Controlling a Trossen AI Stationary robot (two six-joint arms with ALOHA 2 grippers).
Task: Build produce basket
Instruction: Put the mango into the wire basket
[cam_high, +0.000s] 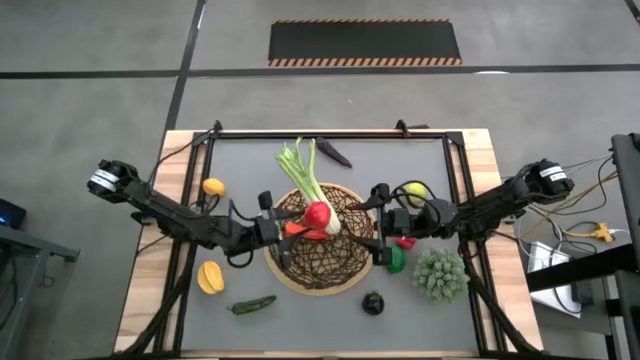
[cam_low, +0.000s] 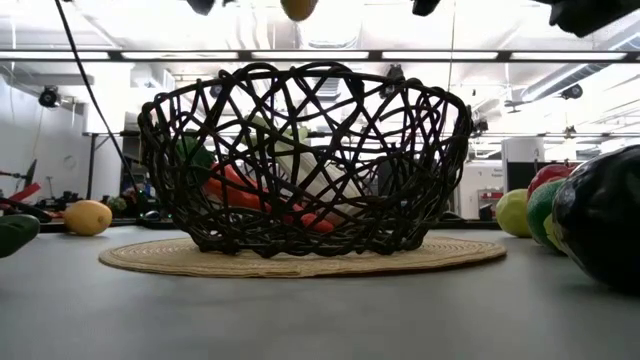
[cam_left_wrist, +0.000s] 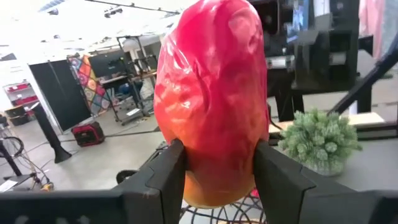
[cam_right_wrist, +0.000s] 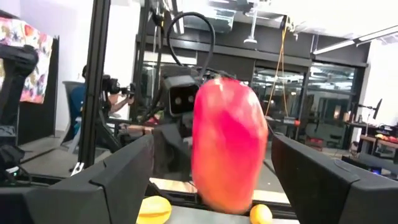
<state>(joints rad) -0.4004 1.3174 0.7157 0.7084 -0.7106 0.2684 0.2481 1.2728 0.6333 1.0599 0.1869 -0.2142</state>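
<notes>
The wicker basket (cam_high: 318, 262) stands mid-table on a tan mat. In it lie a leek (cam_high: 305, 172), whose green leaves stick out over the far rim, and an orange carrot (cam_low: 235, 190). Above the basket hangs a red pepper (cam_high: 318, 214), with my left gripper (cam_high: 292, 228) shut on it. My right gripper (cam_high: 376, 210) is open at the pepper's right. In the right wrist view its fingers (cam_right_wrist: 124, 174) stand on either side of the pepper (cam_right_wrist: 229, 149), apart from it. My left gripper pinches the red pepper between its two fingers (cam_left_wrist: 168, 177), at the sides of the pepper's orange end (cam_left_wrist: 198, 183). The fingers come level from the table's left. The pepper is lifted clear above the basket, and its red bulk stands out beyond the fingertips.
Left of the basket lie a lemon, a yellow star fruit and a green chili (cam_high: 252, 305). At the right are a lime (cam_high: 415, 190), another red pepper (cam_high: 405, 242), a green fruit (cam_high: 396, 259), a bushy green plant (cam_high: 440, 272) and a dark round fruit (cam_high: 373, 302). An eggplant (cam_high: 333, 152) lies at the far edge.
</notes>
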